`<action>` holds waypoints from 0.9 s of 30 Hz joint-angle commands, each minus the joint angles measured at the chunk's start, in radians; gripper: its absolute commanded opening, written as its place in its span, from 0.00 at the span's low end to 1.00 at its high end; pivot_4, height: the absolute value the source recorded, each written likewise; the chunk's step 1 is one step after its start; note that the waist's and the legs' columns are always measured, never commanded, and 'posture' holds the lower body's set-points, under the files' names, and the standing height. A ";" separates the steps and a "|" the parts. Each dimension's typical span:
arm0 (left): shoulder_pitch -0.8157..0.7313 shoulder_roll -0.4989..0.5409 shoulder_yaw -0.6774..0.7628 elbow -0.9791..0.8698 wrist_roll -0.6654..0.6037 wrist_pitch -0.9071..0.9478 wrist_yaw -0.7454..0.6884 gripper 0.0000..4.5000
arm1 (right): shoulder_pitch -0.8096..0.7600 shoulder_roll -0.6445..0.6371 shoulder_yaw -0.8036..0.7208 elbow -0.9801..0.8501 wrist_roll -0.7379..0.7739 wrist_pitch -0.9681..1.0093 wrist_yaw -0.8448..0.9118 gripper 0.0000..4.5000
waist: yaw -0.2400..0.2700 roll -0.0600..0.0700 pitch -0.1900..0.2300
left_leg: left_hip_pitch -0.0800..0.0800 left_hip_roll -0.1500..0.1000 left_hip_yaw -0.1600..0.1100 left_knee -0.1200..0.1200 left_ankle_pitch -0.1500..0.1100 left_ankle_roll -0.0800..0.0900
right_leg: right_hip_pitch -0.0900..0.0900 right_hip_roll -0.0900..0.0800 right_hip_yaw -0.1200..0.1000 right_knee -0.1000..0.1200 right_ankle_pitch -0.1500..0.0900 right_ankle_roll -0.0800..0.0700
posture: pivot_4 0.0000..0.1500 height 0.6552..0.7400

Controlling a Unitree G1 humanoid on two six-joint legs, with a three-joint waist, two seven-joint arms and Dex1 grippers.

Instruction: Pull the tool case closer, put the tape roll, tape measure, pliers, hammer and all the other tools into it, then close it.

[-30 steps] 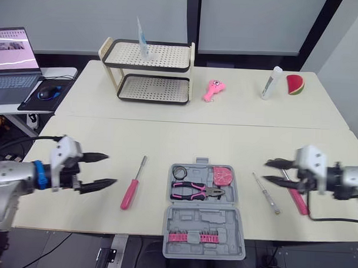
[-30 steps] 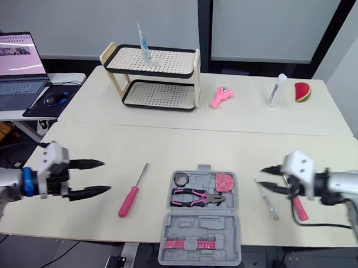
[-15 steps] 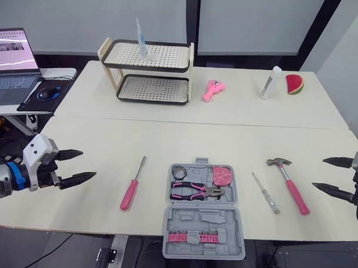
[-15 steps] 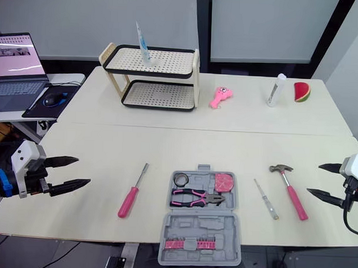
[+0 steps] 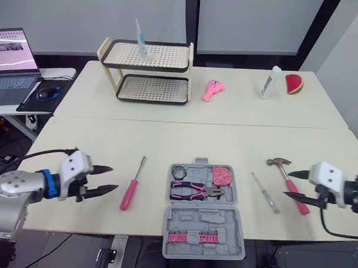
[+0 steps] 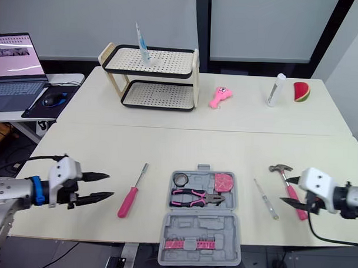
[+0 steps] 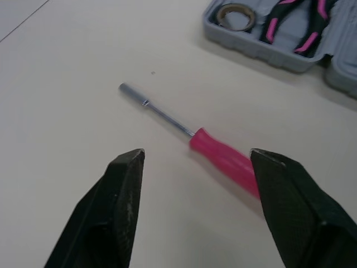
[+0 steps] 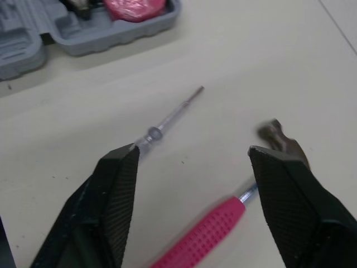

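Observation:
The grey tool case (image 5: 203, 220) lies open at the table's front edge. Its far half holds the tape roll (image 5: 179, 171), the pink-handled pliers (image 5: 197, 191) and the pink tape measure (image 5: 223, 175). A pink-handled screwdriver (image 5: 132, 185) lies left of the case. My left gripper (image 5: 113, 178) hangs open just left of its handle (image 7: 223, 159). Right of the case are a thin screwdriver (image 5: 266, 193) and the pink-handled hammer (image 5: 290, 184). My right gripper (image 5: 286, 183) stands open over the hammer's handle (image 8: 206, 234), holding nothing.
At the back of the table stand a two-tier rack (image 5: 149, 71), a pink toy (image 5: 213, 90), a white tube (image 5: 270, 82) and a watermelon slice (image 5: 294, 84). A laptop (image 5: 14, 57) and mouse (image 5: 46, 93) sit on a side desk to the left.
In the last half second both arms swung inward from the table's sides: the left gripper toward the pink screwdriver, the right to the hammer. The tools have not moved.

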State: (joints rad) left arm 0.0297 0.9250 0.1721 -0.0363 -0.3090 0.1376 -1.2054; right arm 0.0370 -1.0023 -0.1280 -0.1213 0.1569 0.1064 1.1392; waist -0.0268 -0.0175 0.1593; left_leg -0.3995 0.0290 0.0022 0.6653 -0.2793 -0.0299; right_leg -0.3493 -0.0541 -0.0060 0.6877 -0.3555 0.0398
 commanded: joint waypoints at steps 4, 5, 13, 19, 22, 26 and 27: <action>0.039 -0.036 -0.172 -0.234 0.085 0.058 0.074 0.19 | -0.056 0.071 0.202 -0.183 -0.111 0.091 -0.073 0.40 | 0.001 0.000 0.000 | 0.000 0.000 -0.001 0.000 0.000 0.000 | 0.000 0.001 0.003 0.000 0.000 0.000 | 1.00 1.00; 0.038 -0.055 -0.206 -0.248 0.106 0.062 0.096 0.12 | -0.064 0.089 0.232 -0.183 -0.134 0.100 -0.091 0.37 | 0.001 0.000 0.000 | 0.000 -0.001 -0.001 0.000 0.000 0.000 | 0.000 0.001 0.004 0.000 0.000 0.000 | 1.00 1.00; 0.005 -0.135 -0.352 -0.239 0.225 0.104 0.197 0.00 | -0.073 0.135 0.338 -0.156 -0.233 0.096 -0.140 0.13 | 0.003 0.000 0.000 | 0.000 -0.001 0.000 0.001 0.000 0.000 | 0.000 0.001 0.004 0.000 0.000 0.000 | 1.00 1.00; 0.011 -0.168 -0.402 -0.210 0.263 0.108 0.229 0.00 | -0.078 0.165 0.374 -0.159 -0.254 0.113 -0.148 0.00 | 0.003 0.000 0.000 | 0.000 -0.001 0.000 0.001 0.000 0.000 | 0.000 0.001 0.005 0.000 0.000 0.000 | 1.00 1.00; 0.006 -0.186 -0.423 -0.201 0.278 0.114 0.244 0.00 | -0.073 0.167 0.387 -0.169 -0.262 0.123 -0.147 0.00 | 0.003 0.000 0.000 | 0.000 -0.001 -0.001 0.001 0.000 0.000 | 0.000 0.001 0.004 0.000 0.000 0.000 | 1.00 1.00; -0.007 -0.214 -0.454 -0.194 0.286 0.137 0.254 0.00 | -0.069 0.189 0.408 -0.175 -0.267 0.137 -0.153 0.00 | 0.003 0.000 0.000 | 0.000 -0.001 -0.001 0.001 0.000 0.000 | 0.000 0.001 0.004 0.000 0.000 0.000 | 1.00 1.00; -0.011 -0.222 -0.463 -0.186 0.292 0.136 0.257 0.00 | -0.067 0.193 0.418 -0.177 -0.272 0.140 -0.153 0.00 | 0.003 0.000 0.000 | 0.000 -0.001 -0.001 0.001 0.000 0.000 | 0.000 0.001 0.004 0.000 0.000 0.000 | 1.00 1.00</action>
State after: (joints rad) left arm 0.0236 0.7082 -0.2770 -0.2201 -0.0253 0.2743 -0.9518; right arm -0.0296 -0.8118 0.2806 -0.2635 -0.1074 0.2438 0.9920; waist -0.0234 -0.0176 0.1590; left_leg -0.3991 0.0278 0.0013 0.6660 -0.2792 -0.0299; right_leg -0.3488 -0.0527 -0.0020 0.6876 -0.3555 0.0398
